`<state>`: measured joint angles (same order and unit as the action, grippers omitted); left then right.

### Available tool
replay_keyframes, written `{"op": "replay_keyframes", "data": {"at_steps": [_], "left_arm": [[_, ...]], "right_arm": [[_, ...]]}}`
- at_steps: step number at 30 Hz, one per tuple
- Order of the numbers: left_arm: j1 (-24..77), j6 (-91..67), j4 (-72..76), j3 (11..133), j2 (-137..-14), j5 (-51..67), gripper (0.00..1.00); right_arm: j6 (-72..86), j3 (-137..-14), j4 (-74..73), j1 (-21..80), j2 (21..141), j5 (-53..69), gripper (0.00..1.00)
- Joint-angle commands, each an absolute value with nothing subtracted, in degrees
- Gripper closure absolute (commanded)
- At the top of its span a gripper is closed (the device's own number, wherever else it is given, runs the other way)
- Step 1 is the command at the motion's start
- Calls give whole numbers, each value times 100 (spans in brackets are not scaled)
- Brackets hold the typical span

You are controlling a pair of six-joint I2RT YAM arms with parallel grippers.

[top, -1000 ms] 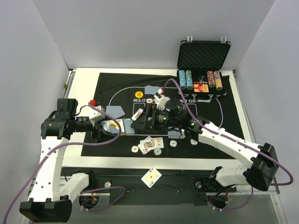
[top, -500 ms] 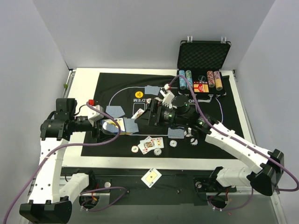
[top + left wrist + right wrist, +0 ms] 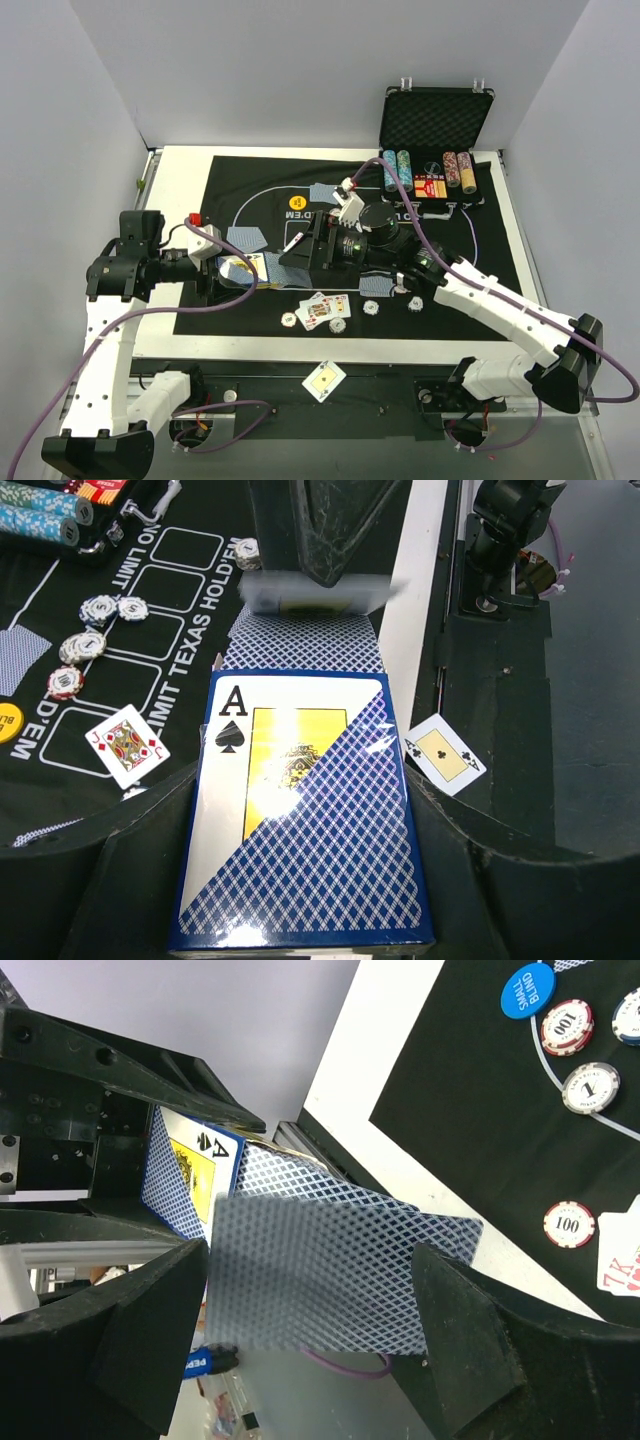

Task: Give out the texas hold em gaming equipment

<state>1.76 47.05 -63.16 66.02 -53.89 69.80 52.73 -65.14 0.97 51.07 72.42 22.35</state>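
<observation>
The card box (image 3: 300, 820) is blue with white lattice, a yellow panel and a black spade. The card (image 3: 330, 1270) back is grey-blue crosshatch; the mat (image 3: 180, 630) black.

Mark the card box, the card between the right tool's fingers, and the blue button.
card box (image 3: 320, 880), left wrist view, patterned lower front.
card (image 3: 330, 1270), right wrist view, middle of its back.
blue button (image 3: 527, 990), right wrist view, centre of its printed face.
</observation>
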Motion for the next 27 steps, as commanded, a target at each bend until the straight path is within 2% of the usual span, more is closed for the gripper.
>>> {"op": "replay_keyframes", "data": {"at_steps": [1, 12, 21, 24, 27], "left_arm": [[158, 4615, -5986, 6566, -5256, 7418, 95], [105, 4219, -5493, 6187, -5159, 7523, 95], [70, 4219, -5546, 6187, -5071, 7559, 95], [62, 4166, -5546, 6214, -5001, 7567, 95], [44, 3781, -5135, 6179, -4852, 7576, 95]], "right_arm": [[5212, -6469, 105, 5168, 7172, 2197, 23], [5353, -7171, 106, 5572, 7602, 2215, 24], [5309, -6926, 18, 5546, 7401, 2215, 25], [5046, -6891, -500, 5537, 7321, 2092, 25], [5010, -6794, -563, 5520, 7251, 2074, 25]]}}
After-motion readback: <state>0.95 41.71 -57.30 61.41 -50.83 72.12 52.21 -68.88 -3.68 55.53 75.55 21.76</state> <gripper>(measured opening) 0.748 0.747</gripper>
